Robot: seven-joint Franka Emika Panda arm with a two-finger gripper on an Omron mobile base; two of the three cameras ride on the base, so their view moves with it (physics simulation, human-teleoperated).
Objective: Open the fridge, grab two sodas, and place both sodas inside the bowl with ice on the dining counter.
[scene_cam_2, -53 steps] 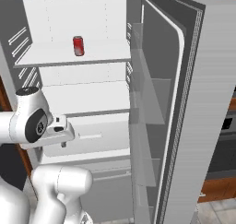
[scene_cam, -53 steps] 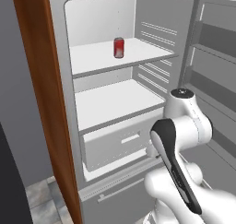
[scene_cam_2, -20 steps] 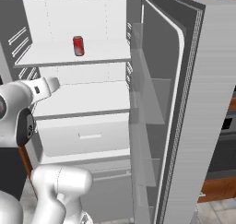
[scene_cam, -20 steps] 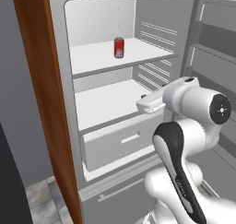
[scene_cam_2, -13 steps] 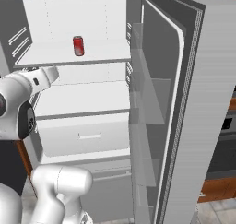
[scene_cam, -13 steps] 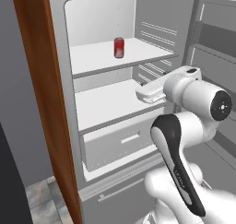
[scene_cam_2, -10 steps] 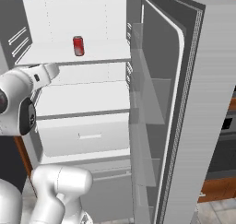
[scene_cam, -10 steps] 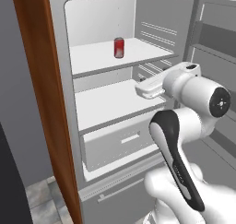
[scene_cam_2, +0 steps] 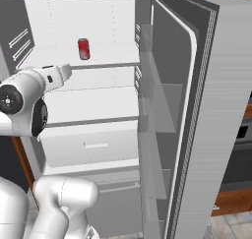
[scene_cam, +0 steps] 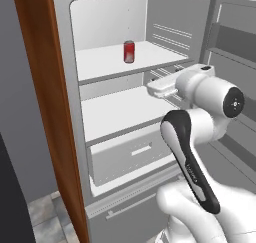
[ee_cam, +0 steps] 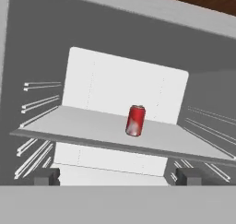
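The fridge [scene_cam: 110, 22] [scene_cam_2: 98, 21] stands open, its white shelves bare except for one red soda [scene_cam: 129, 51] [scene_cam_2: 83, 48] [ee_cam: 135, 120] with a silver top, upright on the upper shelf. My gripper [scene_cam: 152, 90] [scene_cam_2: 66, 70] [ee_cam: 117, 177] is open, held in front of the fridge just below the edge of that shelf and pointing inward. In the hand view the can sits a little right of centre, well beyond the two widely spaced fingertips [ee_cam: 46, 176], with nothing between them. The bowl and the dining counter are out of view.
The open fridge door [scene_cam_2: 197, 110], with its shelf bins, swings out on the right. A brown wooden panel [scene_cam: 50, 112] borders the fridge on the left. Below my hand are a bare middle shelf [scene_cam: 120, 112] and a white drawer [scene_cam: 135, 152].
The hand has risen from drawer height to just under the upper shelf and swung to point into the fridge. The jaws have stayed open and the can has not moved.
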